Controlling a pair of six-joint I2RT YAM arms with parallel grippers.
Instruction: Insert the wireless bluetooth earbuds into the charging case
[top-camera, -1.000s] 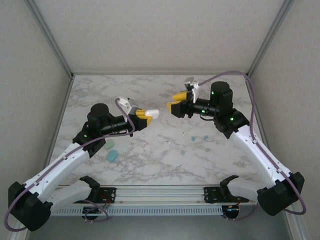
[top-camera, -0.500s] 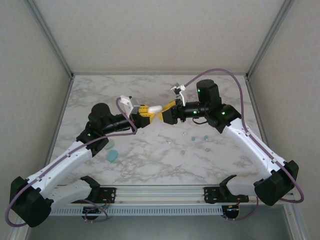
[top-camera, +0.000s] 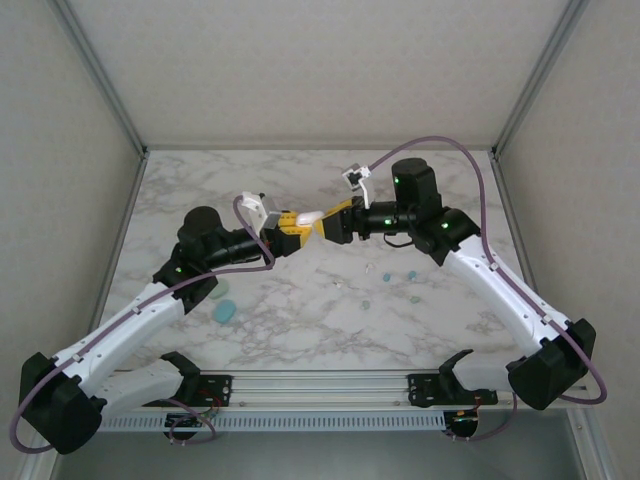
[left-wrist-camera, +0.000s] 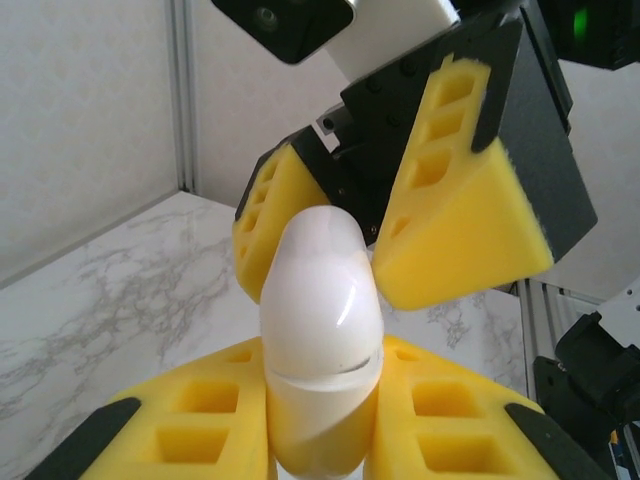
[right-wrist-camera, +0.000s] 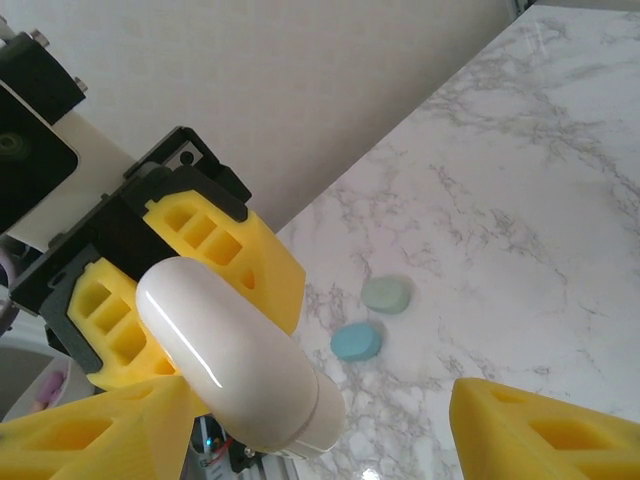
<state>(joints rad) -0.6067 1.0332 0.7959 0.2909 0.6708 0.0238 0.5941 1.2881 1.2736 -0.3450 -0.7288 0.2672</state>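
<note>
White case, blue case beyond

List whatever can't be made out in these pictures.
Top view: the earbuds are too small to count or tell apart.
Left wrist view: the lower end of the white case is hidden between the fingers of the left pincer and cut by the bottom edge.
Top view: the pale green case is partly covered by the left arm.

Marble table: blue case, green case side by side at left; earbuds scattered right of centre.
</note>
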